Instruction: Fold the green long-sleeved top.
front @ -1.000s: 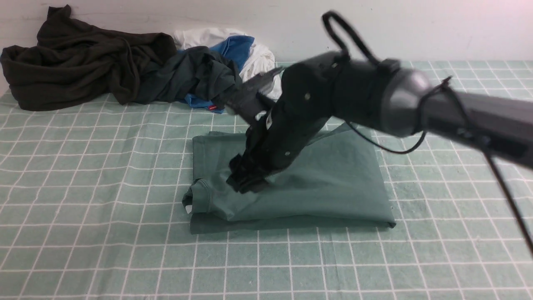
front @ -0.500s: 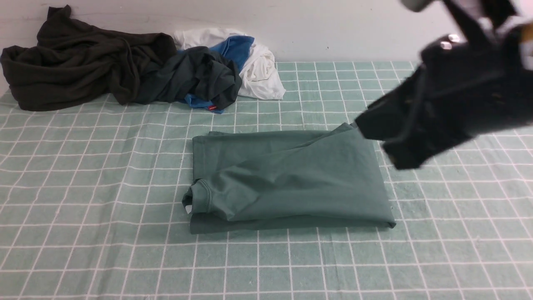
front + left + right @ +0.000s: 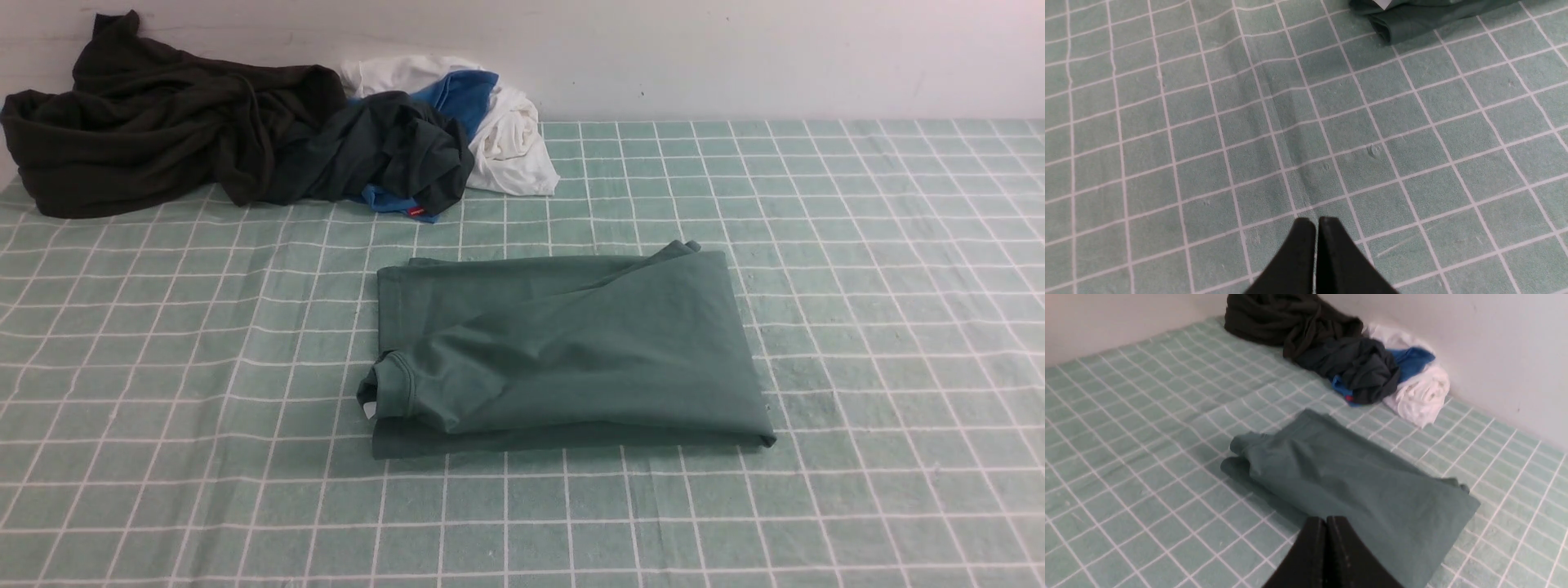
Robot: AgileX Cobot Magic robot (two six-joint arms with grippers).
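The green long-sleeved top [image 3: 563, 351] lies folded into a flat rectangle in the middle of the checked cloth, with the collar at its front left corner. It also shows in the right wrist view [image 3: 1355, 486], and one corner shows in the left wrist view [image 3: 1412, 16]. No arm shows in the front view. My left gripper [image 3: 1316, 220] is shut and empty above bare cloth, apart from the top. My right gripper [image 3: 1326, 518] is shut and empty, raised to the right of the top.
A heap of near-black garments [image 3: 163, 122] lies at the back left against the wall, with a white and blue bundle [image 3: 490, 114] beside it. The green checked cloth [image 3: 898, 367] covers the whole table.
My right arm has lifted off the top, swung to the right and left the front view. The folded top has not moved.
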